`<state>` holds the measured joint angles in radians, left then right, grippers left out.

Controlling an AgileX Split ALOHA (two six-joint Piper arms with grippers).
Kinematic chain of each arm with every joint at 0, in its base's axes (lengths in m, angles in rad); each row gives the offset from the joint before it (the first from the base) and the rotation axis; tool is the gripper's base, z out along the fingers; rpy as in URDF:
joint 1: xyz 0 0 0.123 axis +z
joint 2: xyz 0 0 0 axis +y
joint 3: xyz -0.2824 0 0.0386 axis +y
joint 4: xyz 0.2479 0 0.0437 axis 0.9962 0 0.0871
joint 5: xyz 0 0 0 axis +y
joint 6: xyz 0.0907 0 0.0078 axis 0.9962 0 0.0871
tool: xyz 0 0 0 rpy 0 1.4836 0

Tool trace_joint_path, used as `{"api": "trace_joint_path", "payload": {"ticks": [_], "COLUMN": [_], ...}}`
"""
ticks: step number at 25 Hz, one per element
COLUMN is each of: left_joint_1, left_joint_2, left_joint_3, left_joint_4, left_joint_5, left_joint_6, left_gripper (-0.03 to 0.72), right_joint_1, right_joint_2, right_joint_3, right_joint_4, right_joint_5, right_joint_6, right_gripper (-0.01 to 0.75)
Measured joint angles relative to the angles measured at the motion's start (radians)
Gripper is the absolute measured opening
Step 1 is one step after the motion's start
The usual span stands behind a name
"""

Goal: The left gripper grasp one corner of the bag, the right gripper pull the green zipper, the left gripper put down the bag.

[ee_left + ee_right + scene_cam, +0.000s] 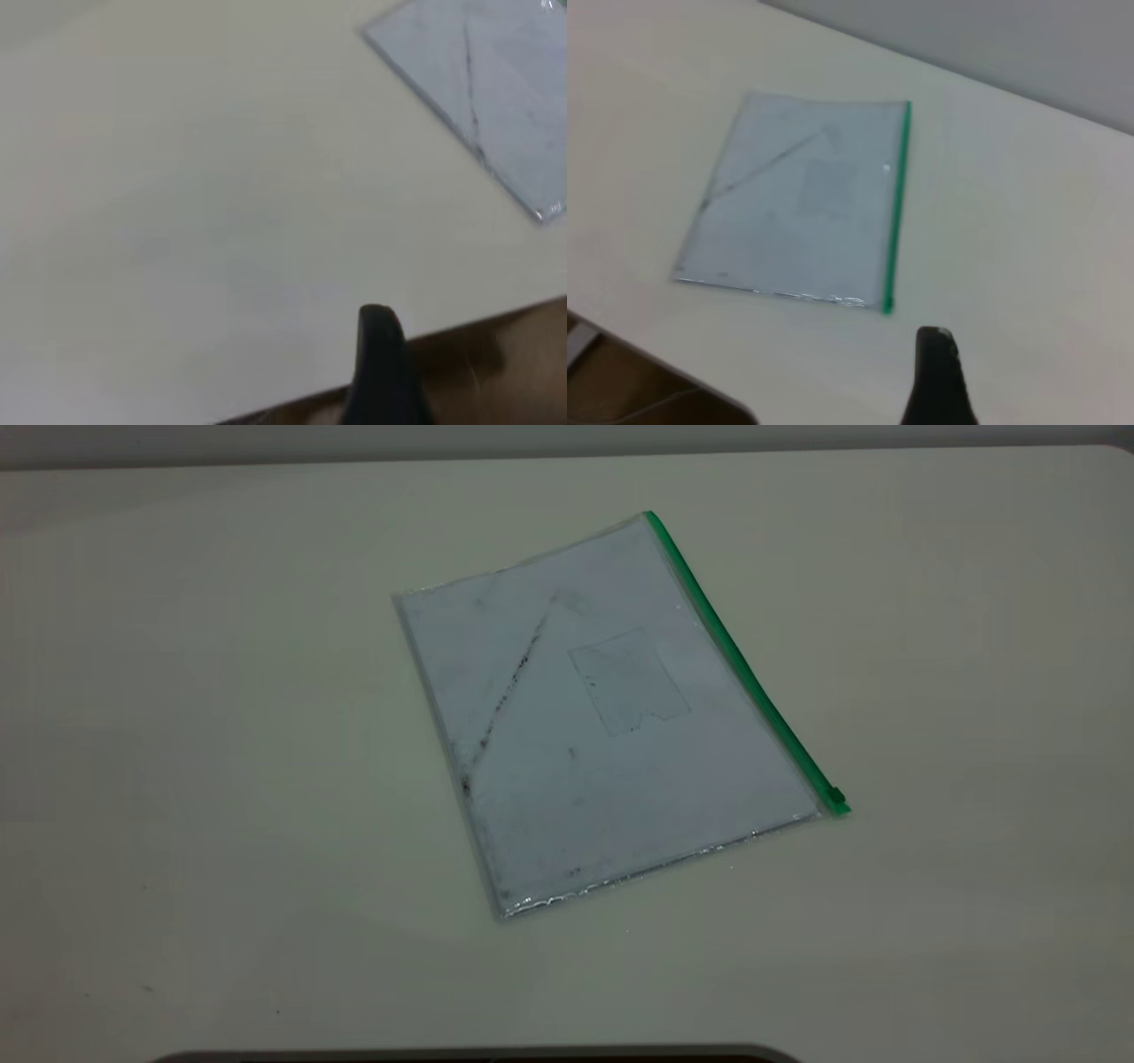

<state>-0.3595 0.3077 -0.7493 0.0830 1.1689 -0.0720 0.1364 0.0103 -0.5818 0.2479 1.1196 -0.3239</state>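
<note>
While the bag [602, 717] is lying flat on the pale table [177, 779], it is being touched by neither arm. White paper is being shown through its clear plastic, crossed by a dark diagonal smudge line [505, 691], and a small card pocket [627, 680] is being seen near the middle of the bag. The green zipper [740, 660] is running along one long edge of the bag, with its slider tab [835, 797] at the end of that edge.

The left gripper [383, 367] is being held well apart from the bag, above the table edge; only one dark finger is being shown, so whether it is released or clenched cannot be told. The right gripper [939, 381] is being held near the slider end of the zipper, apart from it, and its state cannot be told either.
</note>
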Motion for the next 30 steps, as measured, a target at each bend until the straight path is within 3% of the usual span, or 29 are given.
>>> {"api": "trace_joint_path", "payload": {"ticks": [15,30], "left_joint_1": [0.000,0.000], "left_joint_2": [-0.085,-0.086], "left_joint_3": [0.216,0.263], "left_joint_4": [-0.122,-0.119], "left_joint_5": [-0.001,-0.036], "left_joint_6": [0.083,0.122], "left_gripper": [0.581,0.581], "right_joint_1": [0.000,0.000], "right_joint_2": [-0.028,-0.028], "right_joint_3": [0.099,0.099], "right_joint_4": [-0.101,-0.101], "right_joint_5": [0.024,0.022], "right_joint_6": [0.062,0.062], "right_gripper": [0.585,0.585]}}
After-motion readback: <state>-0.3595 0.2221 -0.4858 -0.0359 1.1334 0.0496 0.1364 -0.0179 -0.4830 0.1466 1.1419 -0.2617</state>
